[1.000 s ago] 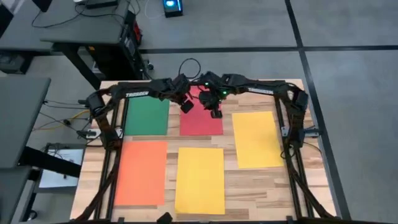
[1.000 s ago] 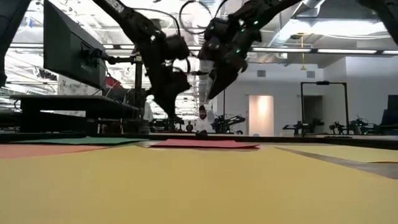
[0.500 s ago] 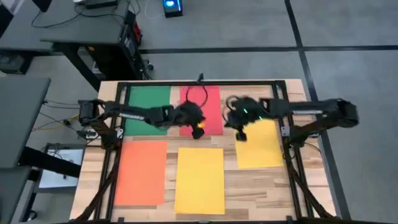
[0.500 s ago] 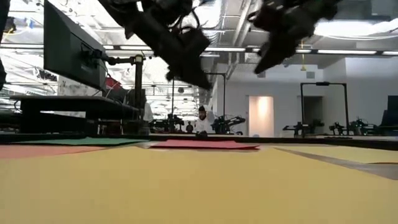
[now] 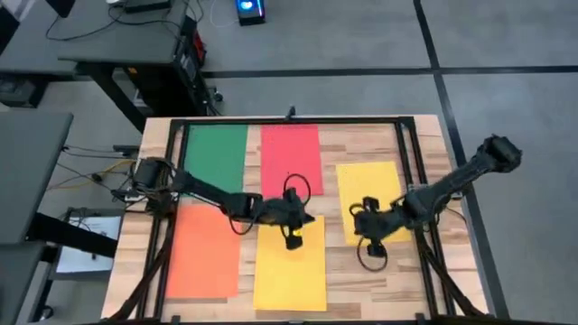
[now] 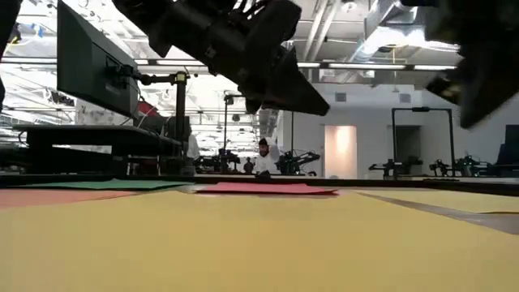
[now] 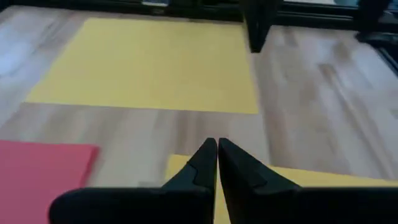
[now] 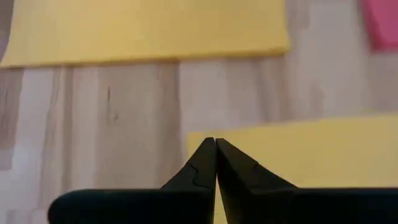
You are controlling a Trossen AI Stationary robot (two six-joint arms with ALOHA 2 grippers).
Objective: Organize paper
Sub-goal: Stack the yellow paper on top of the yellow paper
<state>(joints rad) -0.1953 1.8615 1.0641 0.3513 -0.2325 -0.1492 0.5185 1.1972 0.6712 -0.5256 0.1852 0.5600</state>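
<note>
Five sheets of paper lie flat on the wooden table: green [image 5: 215, 158] and red [image 5: 291, 159] at the far side, orange [image 5: 204, 249] and a yellow one [image 5: 291, 267] at the near side, and another yellow one [image 5: 370, 194] on the right. My left gripper [image 5: 293, 236] [image 7: 216, 147] is shut over the far edge of the near yellow sheet [image 7: 311, 180]. My right gripper [image 5: 366, 231] [image 8: 214, 144] is shut over the near left corner of the right yellow sheet [image 8: 298, 155]. In the low view both grippers [image 6: 276, 73] [image 6: 478, 73] hang above the sheets.
A black frame [image 5: 289, 120] runs around the table's far and side edges, with the arm bases at the left [image 5: 149, 176] and right [image 5: 497, 153]. Bare wood [image 5: 334, 208] shows between the sheets. A person [image 6: 263, 158] sits far off in the room behind.
Both grippers have swung from above the red sheet at the far side toward the near edge. The left one has come over the near yellow sheet's far edge. The right one has gone right and near, to the right yellow sheet's corner. The sheets have stayed in place.
</note>
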